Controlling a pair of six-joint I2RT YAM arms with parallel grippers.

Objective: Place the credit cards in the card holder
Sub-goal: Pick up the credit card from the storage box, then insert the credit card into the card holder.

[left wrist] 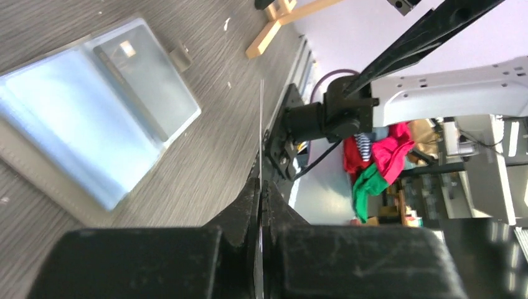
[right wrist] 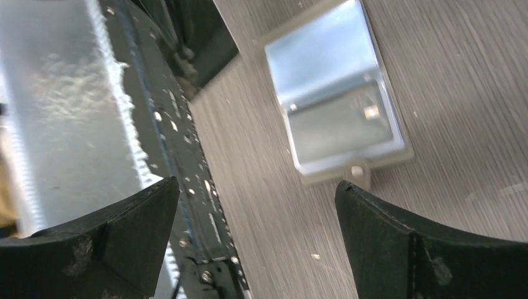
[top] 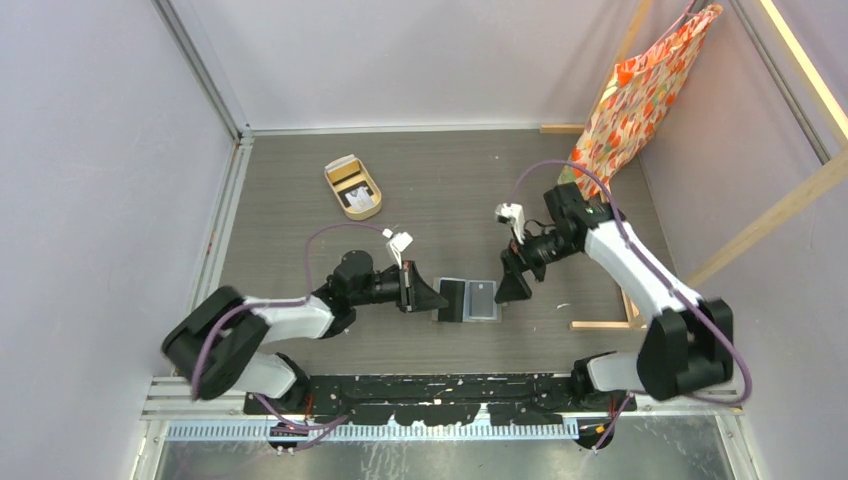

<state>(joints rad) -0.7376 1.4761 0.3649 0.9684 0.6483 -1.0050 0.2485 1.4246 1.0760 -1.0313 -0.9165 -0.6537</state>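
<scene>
Card holder [top: 480, 300]: we list it lying open on the desk [top: 450, 180] between the two claws, with its clear sleeves [left wrist: 68, 124] facing up.

Grey card [left wrist: 146, 81]: it sits in the sleeve next to the snap tab [left wrist: 180, 56].

Left claw [left wrist: 260, 184]: the fingers are together, clamped on a credit card [left wrist: 261, 112]. We see that card edge-on as a thin pale line, just beside the holder.

Right claw [right wrist: 256, 184]: the fingers are spread wide with nothing between them, near the holder's tab side.

Oval tray [top: 333, 180]: it is at the far left of the desk, well apart.
</scene>
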